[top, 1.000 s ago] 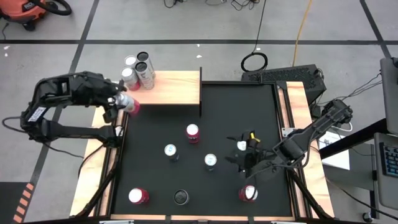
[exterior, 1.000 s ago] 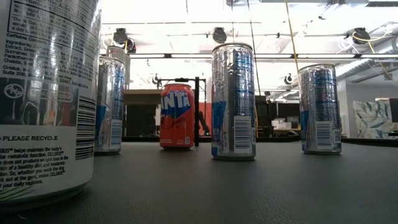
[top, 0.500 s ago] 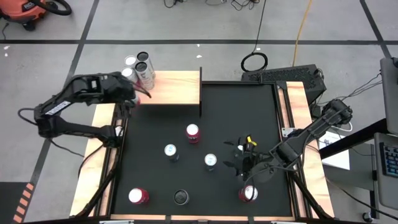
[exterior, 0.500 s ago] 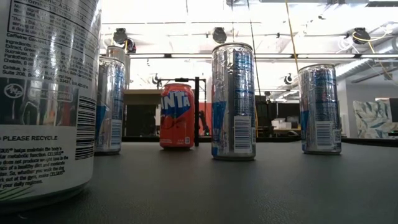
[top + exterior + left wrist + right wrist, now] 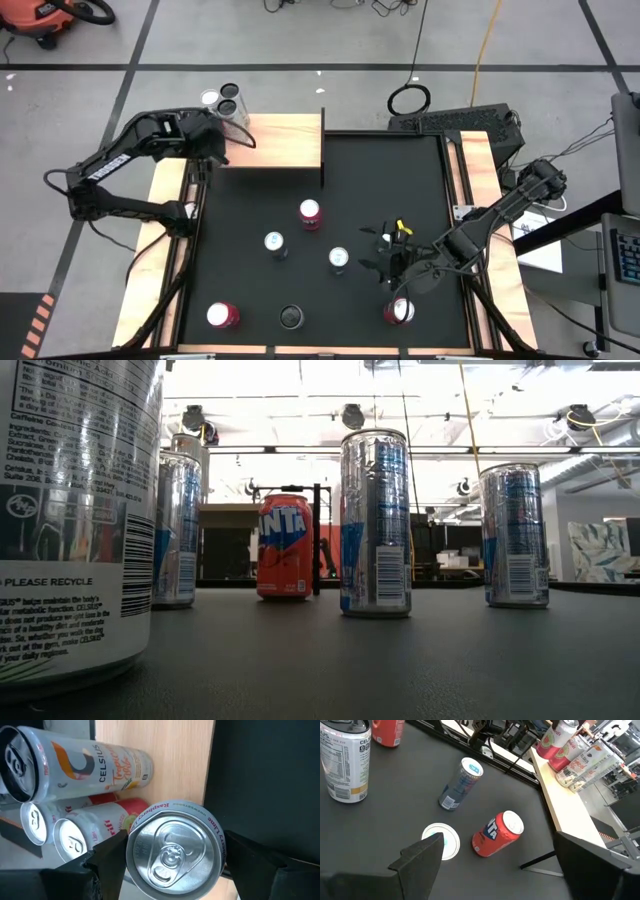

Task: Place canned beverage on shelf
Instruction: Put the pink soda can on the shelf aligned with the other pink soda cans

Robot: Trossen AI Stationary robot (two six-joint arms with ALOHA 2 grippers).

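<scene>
High view: the left gripper (image 5: pixel 214 147) sits over the left end of the shelf (image 5: pixel 280 140), a pale wood board at the far left of the bench (image 5: pixel 400 190). The arm hides what the gripper carries. Three can tops (image 5: pixel 225 99) show just beyond it at the shelf's far corner. Only the left wrist view shows the load: a raspberry-lime can (image 5: pixel 175 847) clamped between the two dark fingers (image 5: pixel 107 860), lid toward the camera, above the wood. Past it lie or stand a white Celsius can (image 5: pixel 80 765) and two pink-and-white cans (image 5: pixel 95 827), packed together.

The right gripper (image 5: pixel 398 270) hovers low over the near right part of the black mat, jaws spread wide and holding nothing. A red can (image 5: pixel 399 311) stands just nearer than it. The right wrist view shows, beyond the open fingers (image 5: pixel 422 852), a silver lid (image 5: pixel 441 840), an orange Fanta can (image 5: pixel 497 834), a slim blue can (image 5: pixel 460 783) and a white labelled can (image 5: pixel 345 762), then the shelf edge with its cans.

Low view: neither arm appears. A large white can (image 5: pixel 75 510) fills the near left. Behind stand three slim silver-blue cans (image 5: pixel 375 520) and the Fanta can (image 5: pixel 285 547).
</scene>
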